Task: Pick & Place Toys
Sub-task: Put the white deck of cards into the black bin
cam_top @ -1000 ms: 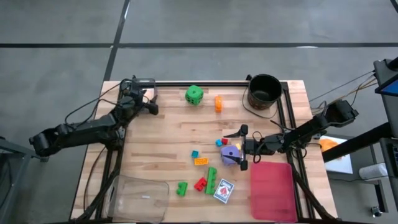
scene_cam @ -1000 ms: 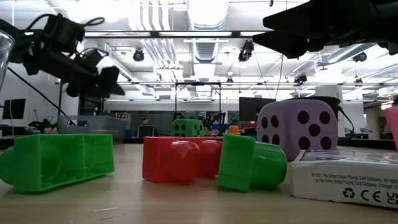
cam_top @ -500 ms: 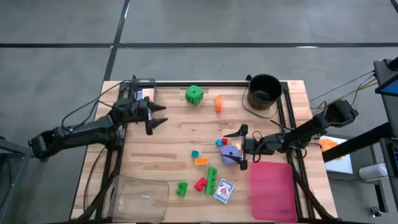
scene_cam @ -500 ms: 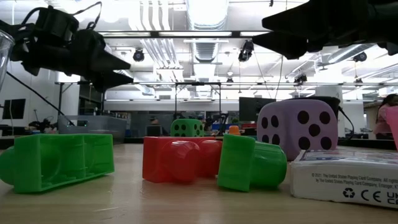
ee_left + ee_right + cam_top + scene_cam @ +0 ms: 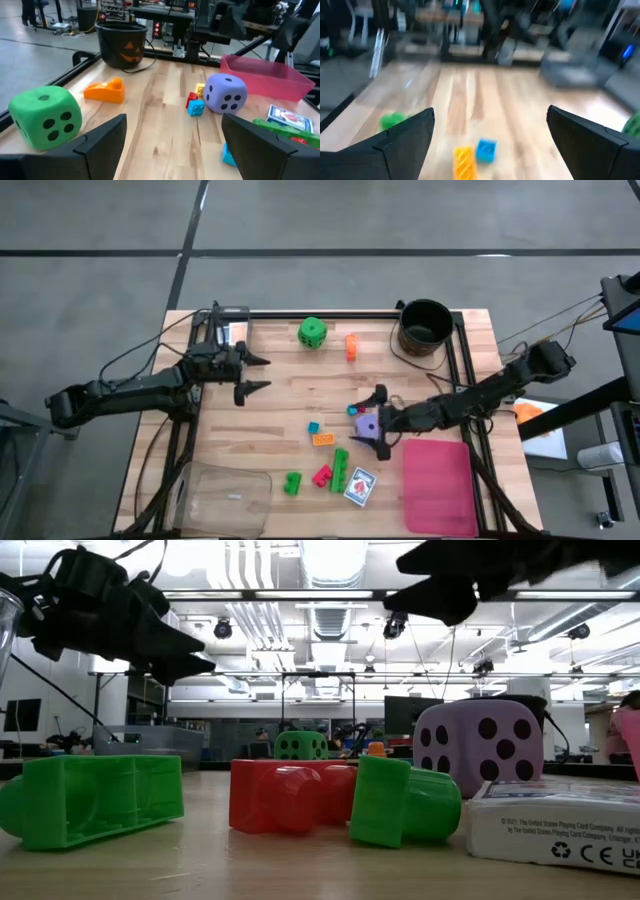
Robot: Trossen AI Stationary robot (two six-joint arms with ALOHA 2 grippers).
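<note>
Toys lie scattered on the wooden table: a green die (image 5: 312, 331) and an orange brick (image 5: 351, 346) at the far side, and a purple die (image 5: 366, 423) mid-right. Nearer are small teal (image 5: 313, 427), orange (image 5: 323, 439), green (image 5: 340, 467) and red (image 5: 322, 476) bricks and a card pack (image 5: 359, 486). My left gripper (image 5: 258, 373) hovers open at the table's left, pointing toward the toys (image 5: 173, 120). My right gripper (image 5: 379, 421) hangs open above the purple die (image 5: 478, 745); its fingers frame the teal brick (image 5: 486, 150).
A black bucket (image 5: 425, 327) stands at the far right corner. A flat pink tray (image 5: 438, 485) lies at the near right. A clear plastic container (image 5: 220, 498) sits at the near left corner. Bare wood lies between my left gripper and the toys.
My left gripper has swung from the far left corner toward the table's middle and turned to face the toys. My right gripper has moved only slightly and still stands over the purple die. No toy has moved.
</note>
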